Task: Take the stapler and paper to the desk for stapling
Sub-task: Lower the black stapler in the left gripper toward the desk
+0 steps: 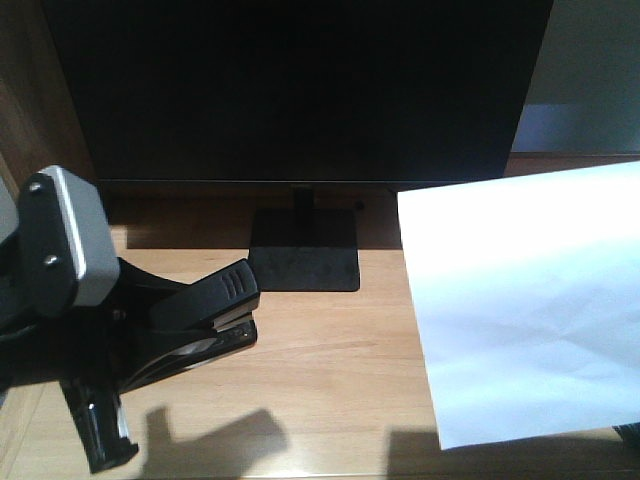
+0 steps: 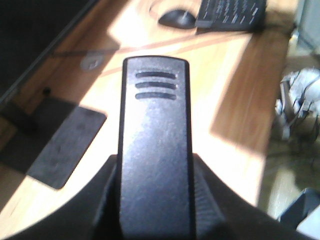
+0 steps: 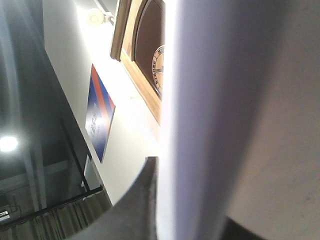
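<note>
Between the fingers of my left gripper [image 2: 156, 202] the stapler [image 2: 155, 125] is clamped from both sides, my black fingers [image 2: 102, 200] pressed against its flanks. From my left wrist I look straight along its black top, with three short grooves near the far tip. Seen from the front it juts toward the right, upper arm a little off its base, held clear above the desk [image 1: 330, 380]. Its shadow [image 1: 205, 435] falls on the wood just below. Beyond its tip sits the flat black stand base [image 1: 305, 265] of the monitor [image 1: 300, 80], whose dark screen fills the back. Farther along the desk my left wrist sees a black mouse [image 2: 176, 19] and a dark slab [image 2: 231, 12] with pale marks, too blurred to name. Cables [image 2: 295, 105] tangle beyond the desk's edge.

My right gripper [image 3: 167, 200] pinches the paper [image 3: 240, 100]. One dark finger [image 3: 136, 212] lies against the sheet, and the other is hidden behind it. The white sheet runs close past my right wrist camera and fills most of that view. From the front it hangs tilted over the right side of the desk, faintly creased, well apart from the stapler. Past the sheet are a wood-framed clock [image 3: 152, 55] and a blue and red poster [image 3: 100, 120] on a wall.
</note>
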Available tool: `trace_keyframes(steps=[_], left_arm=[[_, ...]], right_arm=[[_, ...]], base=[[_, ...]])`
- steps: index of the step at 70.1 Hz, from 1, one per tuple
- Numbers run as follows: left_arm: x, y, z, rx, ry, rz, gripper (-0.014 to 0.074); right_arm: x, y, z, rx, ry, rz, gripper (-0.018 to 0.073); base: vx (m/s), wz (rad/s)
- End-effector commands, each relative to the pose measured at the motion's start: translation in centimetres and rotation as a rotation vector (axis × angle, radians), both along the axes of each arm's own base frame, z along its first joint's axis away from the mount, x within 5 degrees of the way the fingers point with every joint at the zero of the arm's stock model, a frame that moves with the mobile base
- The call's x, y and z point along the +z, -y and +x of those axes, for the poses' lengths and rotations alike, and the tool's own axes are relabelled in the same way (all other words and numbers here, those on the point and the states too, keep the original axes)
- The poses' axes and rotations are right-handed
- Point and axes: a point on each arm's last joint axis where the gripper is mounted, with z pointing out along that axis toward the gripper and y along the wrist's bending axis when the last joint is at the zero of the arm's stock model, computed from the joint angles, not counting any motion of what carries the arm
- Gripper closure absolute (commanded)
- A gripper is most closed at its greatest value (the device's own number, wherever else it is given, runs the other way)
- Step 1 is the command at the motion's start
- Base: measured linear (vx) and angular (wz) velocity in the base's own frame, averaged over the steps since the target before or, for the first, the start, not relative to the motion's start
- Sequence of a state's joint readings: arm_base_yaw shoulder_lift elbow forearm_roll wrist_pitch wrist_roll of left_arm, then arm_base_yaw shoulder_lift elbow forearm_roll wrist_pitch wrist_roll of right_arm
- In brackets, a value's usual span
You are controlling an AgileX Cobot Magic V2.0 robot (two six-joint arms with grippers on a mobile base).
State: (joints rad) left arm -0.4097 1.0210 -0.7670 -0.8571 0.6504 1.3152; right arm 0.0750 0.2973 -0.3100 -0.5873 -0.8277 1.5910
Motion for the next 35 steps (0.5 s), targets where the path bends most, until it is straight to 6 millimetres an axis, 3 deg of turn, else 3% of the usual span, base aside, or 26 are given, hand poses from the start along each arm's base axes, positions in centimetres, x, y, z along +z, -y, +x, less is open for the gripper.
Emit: trace_keyframes(steps=[1,35], left_arm=[[0.9,-0.5,1.5,0.006,0.055,-0.046,0.0603],[-5.3,-1.0,6.7,-0.304,0.011,-0.018,0.0603]], right_arm=[[1.1,0.1,-0.3,0.011,0.048,0.020,0.0565],[1.1,0.1,-0.3,0.011,0.048,0.020,0.0565]], base=[[0.00,0.00],[0.00,0.00]])
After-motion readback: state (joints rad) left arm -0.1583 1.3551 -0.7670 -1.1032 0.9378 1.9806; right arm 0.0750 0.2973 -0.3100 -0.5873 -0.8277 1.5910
